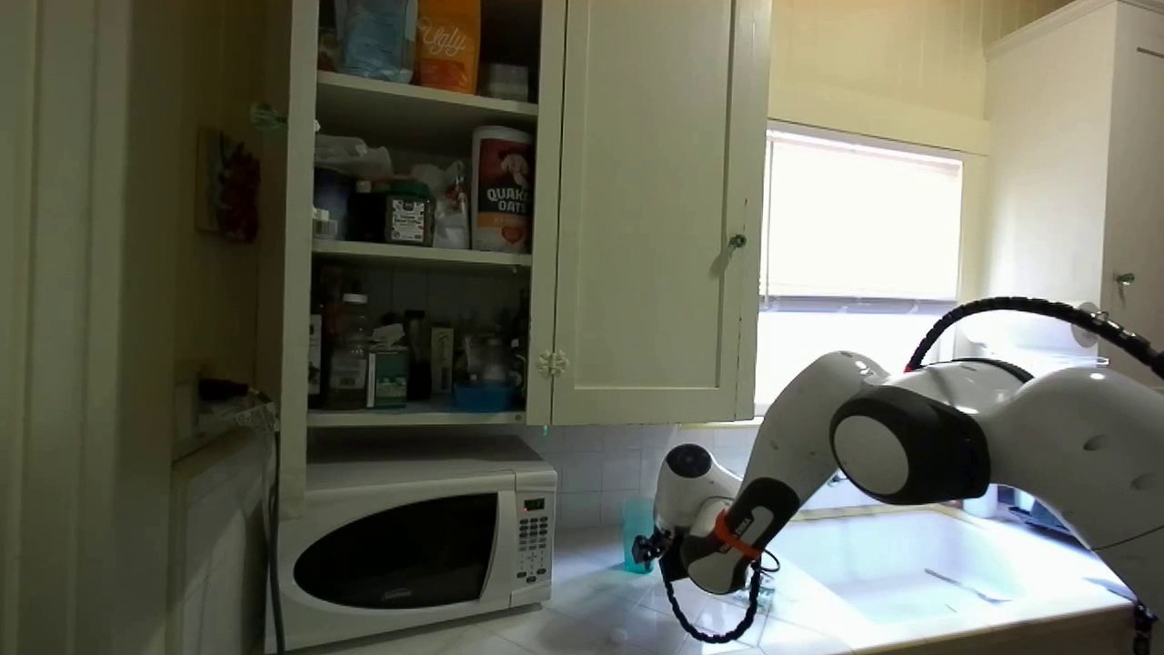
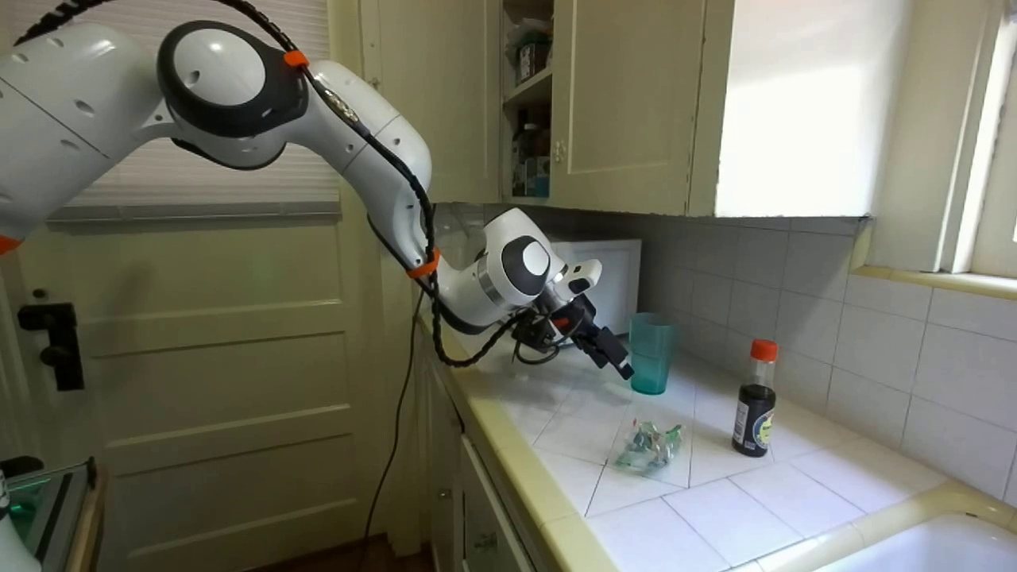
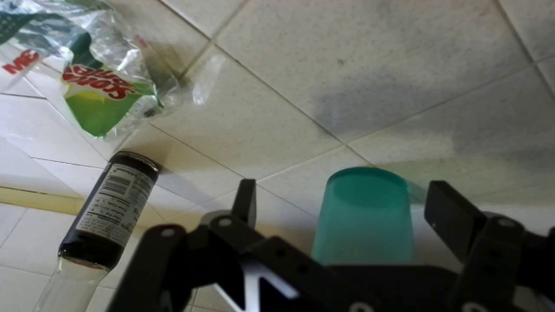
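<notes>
Here, the teal tumbler [image 2: 650, 361] stands upright on the tiled bench [image 2: 715, 524], close to the wall [image 2: 802, 330]. Just beside it is the gripper [image 3: 340, 201], its jaws spread wide; the wrist view shows the tumbler in line with the gap between them, though whether they touch it I cannot tell. The gripper's own body hides part of the tumbler there.

Along the wall, the microwave [image 1: 400, 550] stands on one side of the tumbler and a red-capped dark bottle [image 2: 752, 409] upright on the other. A crumpled clear wrapper [image 2: 650, 447] lies between the bottle and the bench's front edge. Farther along comes the sink [image 1: 909, 569]. Above the microwave, an open cupboard [image 1: 548, 182] holds an oats canister [image 1: 502, 191] among other packages.

Counted: one tumbler, one bottle, one wrapper, one microwave.
</notes>
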You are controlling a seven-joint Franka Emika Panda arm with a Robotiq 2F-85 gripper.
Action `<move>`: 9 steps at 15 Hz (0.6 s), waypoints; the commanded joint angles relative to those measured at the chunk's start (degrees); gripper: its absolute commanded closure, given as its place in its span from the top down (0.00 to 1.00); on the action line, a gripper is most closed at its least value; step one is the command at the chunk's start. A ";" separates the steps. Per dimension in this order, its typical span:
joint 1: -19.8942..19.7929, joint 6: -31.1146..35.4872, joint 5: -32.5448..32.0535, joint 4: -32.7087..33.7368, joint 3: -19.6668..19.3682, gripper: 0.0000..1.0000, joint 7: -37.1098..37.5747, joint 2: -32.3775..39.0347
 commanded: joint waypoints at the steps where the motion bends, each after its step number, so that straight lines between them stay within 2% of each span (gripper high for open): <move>1: 0.21 -0.34 0.09 0.29 -0.33 1.00 0.49 0.19; 9: -1.02 -0.05 0.65 4.39 0.03 1.00 -0.13 2.84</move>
